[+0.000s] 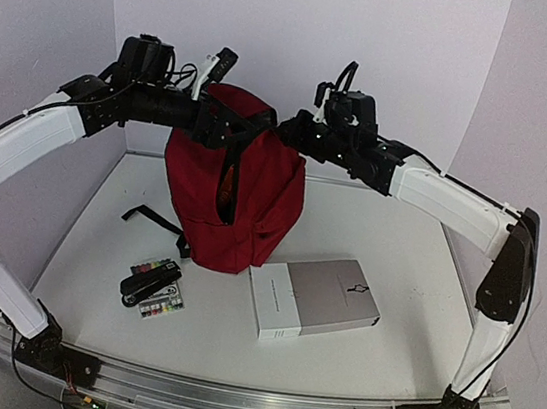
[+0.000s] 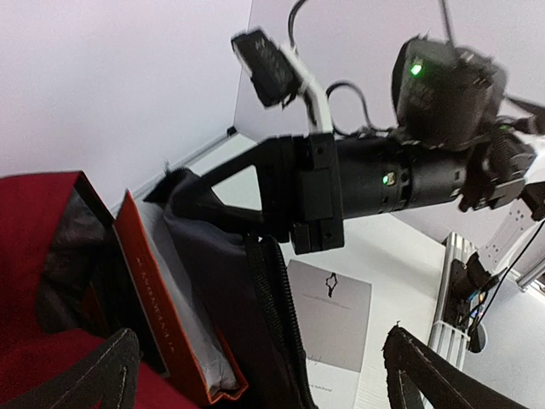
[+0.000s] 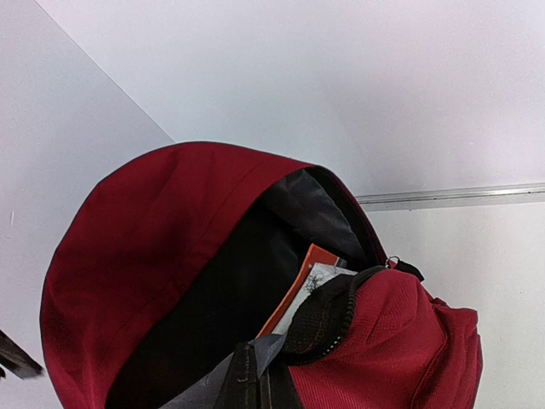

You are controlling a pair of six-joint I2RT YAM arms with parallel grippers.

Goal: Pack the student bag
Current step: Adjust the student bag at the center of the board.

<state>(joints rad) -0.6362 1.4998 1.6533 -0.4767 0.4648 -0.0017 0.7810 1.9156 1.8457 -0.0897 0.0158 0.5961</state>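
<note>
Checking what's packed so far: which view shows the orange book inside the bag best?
Left wrist: the orange book stands in the open student bag, cover edge and pages exposed. Right wrist shows only its top corner at the opening. In top external it cannot be made out.

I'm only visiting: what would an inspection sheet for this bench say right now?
Surface: white table.
Job's things: student bag upright, mouth open, orange book inside.
Clutter: grey book and small stationery lie loose in front of the bag.
Grippers: left tool open, holding nothing; right tool shut on the bag's rim.
Cables: black leads at the wrists.
Surroundings: plain white walls.
</note>
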